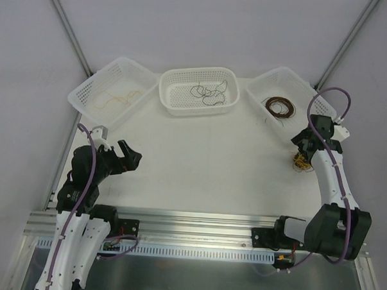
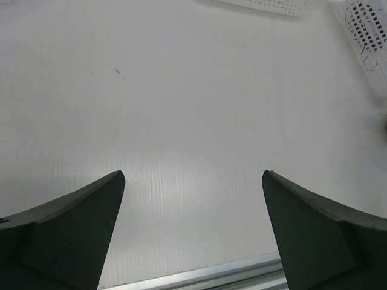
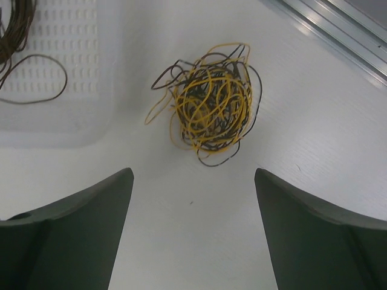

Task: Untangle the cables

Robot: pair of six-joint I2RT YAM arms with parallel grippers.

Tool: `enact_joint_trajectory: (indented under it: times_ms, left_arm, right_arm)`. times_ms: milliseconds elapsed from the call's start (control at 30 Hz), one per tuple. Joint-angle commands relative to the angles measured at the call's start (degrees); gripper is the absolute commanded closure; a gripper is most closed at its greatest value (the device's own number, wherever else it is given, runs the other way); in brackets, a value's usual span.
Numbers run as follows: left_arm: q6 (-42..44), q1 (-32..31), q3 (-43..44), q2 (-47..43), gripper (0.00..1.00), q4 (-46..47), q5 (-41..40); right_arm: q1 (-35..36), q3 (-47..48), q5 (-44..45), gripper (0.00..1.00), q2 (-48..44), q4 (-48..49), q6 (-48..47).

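A tangled ball of yellow, black and brown cables (image 3: 210, 109) lies on the white table at the right, partly hidden under my right arm in the top view (image 1: 301, 164). My right gripper (image 3: 193, 175) hangs over the table just short of the ball, open, nothing between its fingers. Sorted cables lie in three white baskets: yellow-tan in the left basket (image 1: 86, 92), black in the middle basket (image 1: 176, 106), dark brown in the right basket (image 1: 292, 82). My left gripper (image 2: 193, 175) is open over bare table at the left (image 1: 130, 156).
The three baskets stand in a row along the far edge. An aluminium rail (image 1: 196, 219) runs along the near edge; another rail (image 3: 338, 27) lies close beside the ball. The right basket's corner (image 3: 54, 130) sits just beyond the ball.
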Motion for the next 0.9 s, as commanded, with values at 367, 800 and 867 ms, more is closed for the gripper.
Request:
enact_joint_trajectory:
  times_ms: [367, 800, 867]
  left_arm:
    - [1.6, -0.2, -0.7, -1.0, 0.01, 3.3, 2.1]
    - [1.9, -0.3, -0.7, 1.0, 0.01, 3.5, 4.4]
    - [2.1, -0.3, -0.7, 1.6, 0.01, 3.6, 4.8]
  right_arm:
    - [-9.5, -4.1, -7.3, 0.27, 16.9, 12.7, 4.7]
    - [-0.4, -9.3, -8.0, 0.99, 7.7, 11.1, -3.1]
    - [6.0, -8.6, -8.3, 0.99, 6.4, 11.0, -5.5]
